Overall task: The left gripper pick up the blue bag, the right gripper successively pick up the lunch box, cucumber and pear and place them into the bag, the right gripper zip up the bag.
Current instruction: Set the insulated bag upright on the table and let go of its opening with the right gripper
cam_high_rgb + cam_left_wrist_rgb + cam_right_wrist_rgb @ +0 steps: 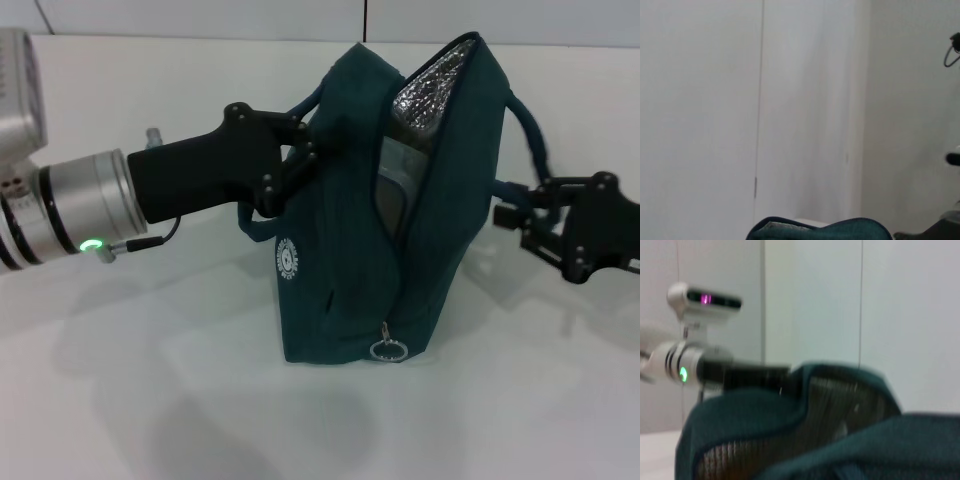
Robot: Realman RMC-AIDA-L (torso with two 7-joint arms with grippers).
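Observation:
The blue bag (350,260) stands on the white table (150,400), its top unzipped and silver lining (435,85) showing. My left gripper (300,155) is shut on the bag's upper left edge by the handle. A pale grey box-like shape (392,190), probably the lunch box, sits inside the opening. The zipper pull ring (388,350) hangs at the bag's lower front. My right gripper (508,212) is just right of the bag, open and holding nothing. The bag's rim (820,231) shows in the left wrist view, and its open mouth (790,440) in the right wrist view. Cucumber and pear are out of view.
A dark handle strap (530,125) loops out on the bag's right side above my right gripper. The left arm (715,371) reaches in behind the bag in the right wrist view. White wall panels stand behind the table.

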